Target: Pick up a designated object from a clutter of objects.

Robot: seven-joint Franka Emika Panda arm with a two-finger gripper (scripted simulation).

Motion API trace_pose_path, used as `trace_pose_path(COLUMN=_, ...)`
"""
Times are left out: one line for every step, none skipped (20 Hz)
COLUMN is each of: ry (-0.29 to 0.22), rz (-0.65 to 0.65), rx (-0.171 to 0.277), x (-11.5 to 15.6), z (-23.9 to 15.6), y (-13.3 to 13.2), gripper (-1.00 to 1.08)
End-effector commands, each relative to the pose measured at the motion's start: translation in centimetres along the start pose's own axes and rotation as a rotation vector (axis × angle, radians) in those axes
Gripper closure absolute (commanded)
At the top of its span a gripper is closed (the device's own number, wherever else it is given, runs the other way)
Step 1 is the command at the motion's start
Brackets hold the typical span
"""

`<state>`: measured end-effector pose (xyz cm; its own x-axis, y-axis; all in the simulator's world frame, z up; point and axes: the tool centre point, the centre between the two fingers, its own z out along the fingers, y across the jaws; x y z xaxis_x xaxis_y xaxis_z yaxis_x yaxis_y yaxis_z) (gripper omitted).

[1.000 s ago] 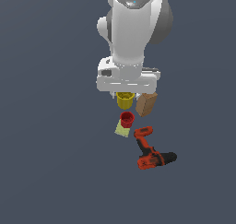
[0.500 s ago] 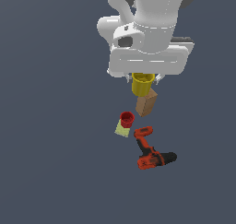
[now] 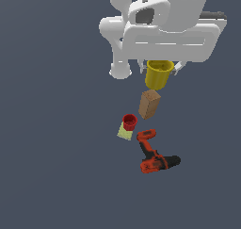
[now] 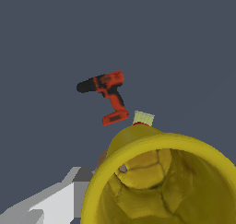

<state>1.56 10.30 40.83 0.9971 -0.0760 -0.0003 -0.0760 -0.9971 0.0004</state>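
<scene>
The yellow cup (image 3: 158, 74) has risen clear of the brown box (image 3: 149, 104) and red cup (image 3: 129, 121), clamped in the pincer (image 3: 159, 66); the pick looks essentially done.

We see the yellow cup (image 3: 157, 74) upright, its mouth up, hanging above the counter (image 3: 56, 143). Below it lie the brown box (image 3: 149, 104), the red cup (image 3: 129, 121) touching the pale flat block (image 3: 124, 132), and the orange-and-black drill (image 3: 154, 155).
</scene>
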Motion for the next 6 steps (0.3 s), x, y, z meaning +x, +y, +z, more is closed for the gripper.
trace_pose_path(ry=0.0, rz=0.001, rx=0.0, x=0.15, z=-0.67, y=-0.33, gripper=1.08)
trace_pose_path(ry=0.0, rz=0.001, rx=0.0, x=0.18, z=-0.82, y=-0.42, gripper=1.08)
trace_pose_path(ry=0.0, rz=0.001, rx=0.0, x=0.21, z=-0.94, y=-0.48, gripper=1.08)
trace_pose_path(ry=0.0, rz=0.001, rx=0.0, x=0.23, z=-1.02, y=-0.53, gripper=1.08)
trace_pose_path(ry=0.0, rz=0.001, rx=0.0, x=0.24, z=-1.07, y=-0.56, gripper=1.08)
trace_pose_path(ry=0.0, rz=0.001, rx=0.0, x=0.25, z=-1.09, y=-0.57, gripper=1.08)
